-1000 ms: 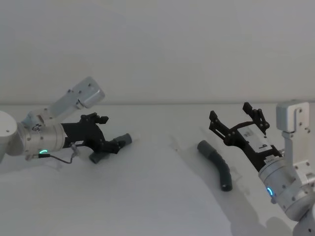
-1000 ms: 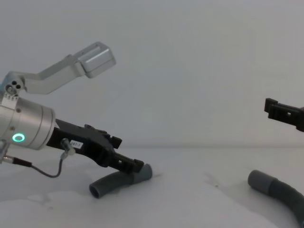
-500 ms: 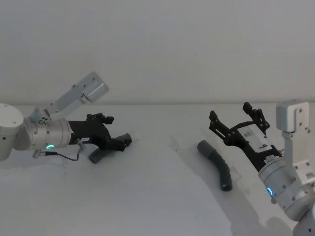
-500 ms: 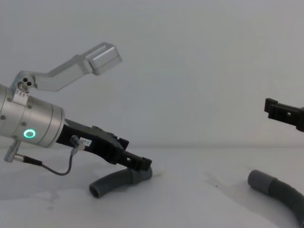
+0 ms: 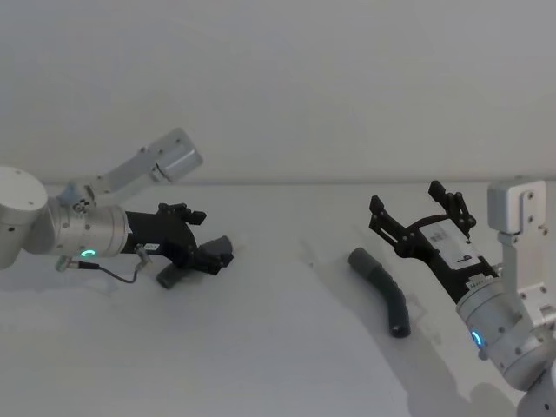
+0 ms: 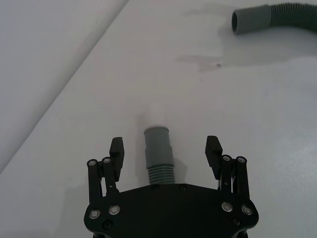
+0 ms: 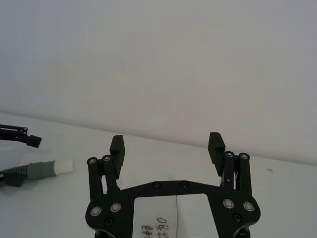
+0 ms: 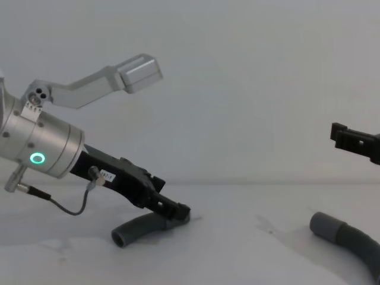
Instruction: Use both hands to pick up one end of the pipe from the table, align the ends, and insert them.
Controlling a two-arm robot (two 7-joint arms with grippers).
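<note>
Pipe end (image 6: 157,148) between left gripper (image 6: 165,145) fingers (image 6: 117,148)

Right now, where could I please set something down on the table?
Free: the table between the short pipe piece and the longer piece, and the near strip before both. Crowded: the open left gripper straddles the short piece's cuff; the open right gripper hangs beside the longer one.
</note>
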